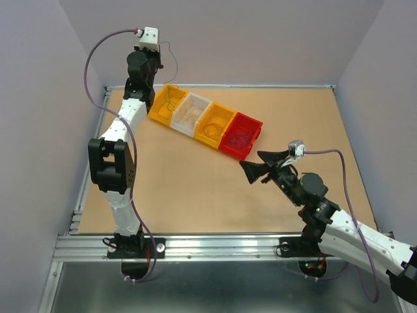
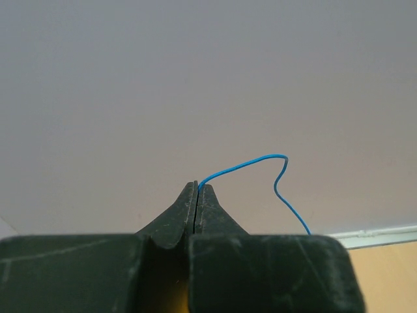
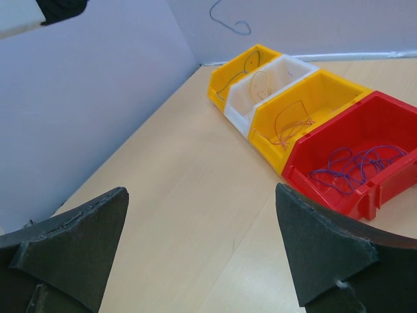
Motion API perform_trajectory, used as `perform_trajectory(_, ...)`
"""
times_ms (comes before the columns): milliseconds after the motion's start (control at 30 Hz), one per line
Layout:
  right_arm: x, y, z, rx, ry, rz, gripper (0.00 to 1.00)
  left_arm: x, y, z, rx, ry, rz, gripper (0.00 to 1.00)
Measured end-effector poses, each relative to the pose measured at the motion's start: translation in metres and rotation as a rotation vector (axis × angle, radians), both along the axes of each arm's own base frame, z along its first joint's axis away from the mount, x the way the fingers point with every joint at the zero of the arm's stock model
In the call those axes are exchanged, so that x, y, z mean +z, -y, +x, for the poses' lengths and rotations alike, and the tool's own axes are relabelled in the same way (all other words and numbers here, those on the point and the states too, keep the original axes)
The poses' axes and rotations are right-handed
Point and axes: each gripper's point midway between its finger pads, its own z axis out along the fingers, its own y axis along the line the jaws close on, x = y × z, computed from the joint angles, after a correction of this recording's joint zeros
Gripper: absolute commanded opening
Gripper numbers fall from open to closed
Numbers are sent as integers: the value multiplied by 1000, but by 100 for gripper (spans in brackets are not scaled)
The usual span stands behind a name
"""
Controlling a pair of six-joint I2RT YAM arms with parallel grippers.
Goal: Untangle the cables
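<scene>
We see the left gripper (image 2: 197, 187) raised high at approx. 11 o'clock of the top view, up by the back wall (image 2: 195, 72). Its jaws are pressed tight together, clenched on one blue wire (image 2: 260, 158). In the left wrist view the wire leaves the tips toward 2 o'clock, arcs over, kinks, then drops toward 5 o'clock behind the gripper body. In the top view we make it out as a thin line hanging at 4 o'clock of the wrist, above the far end of the bin row. Its lower end we can't trace.

The right gripper (image 1: 260, 163) sits high over the table (image 1: 195, 195), just right of the table centre. Its jaws are spread wide w/ nothing btw. them. It faces 11 o'clock toward the red bin (image 3: 326, 189), near it but not touching.

Four bins stand touching in a diagonal row, running 10 o'clock to 4 o'clock in the top view: far yellow bin (image 3: 218, 88), white bin (image 3: 238, 107), near yellow bin (image 3: 270, 140), then the red one. The other cables lie inside them:
- Red bin: a loose tangle of purple wires (image 3: 358, 163).
- Near yellow bin: an orange wire (image 3: 290, 120) w/ a bit of purple beside it.
- White bin: a pale wire (image 3: 260, 81).
- Far yellow bin: a dark wire (image 3: 238, 68).
</scene>
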Motion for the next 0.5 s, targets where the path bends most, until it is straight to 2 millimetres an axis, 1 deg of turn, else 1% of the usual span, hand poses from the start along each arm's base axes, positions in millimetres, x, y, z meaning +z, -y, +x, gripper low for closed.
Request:
perform_trajectory(33,1,1,-1,0,2,3,99,-6,0,2,2,-9,2,0)
perform_trajectory(100,2,1,-1,0,4,6,99,-29,-1,8,10,-44,14,0)
perform_trajectory(167,2,2,-2,0,3,6,99,-58,-2,13,16,-95,28,0)
perform_trajectory(200,2,2,-2,0,2,5,99,-80,-2,15,20,-134,37,0)
perform_trajectory(233,2,2,-2,0,1,4,99,-89,-2,15,21,-152,41,0)
perform_trajectory(267,1,2,-2,0,0,3,99,-112,-2,16,22,-193,50,0)
perform_trajectory(300,1,3,-3,0,-1,3,99,-122,-3,16,23,-210,54,0)
perform_trajectory(400,0,4,-4,0,0,4,99,-174,-4,15,25,-303,84,0)
perform_trajectory(433,-2,4,-4,0,-2,2,99,-189,-4,14,25,-333,95,0)
perform_trajectory(467,-3,4,-4,0,-6,-3,99,-198,-4,13,25,-351,103,0)
perform_trajectory(500,-5,4,-4,0,-10,-6,99,-216,-5,11,24,-392,124,0)
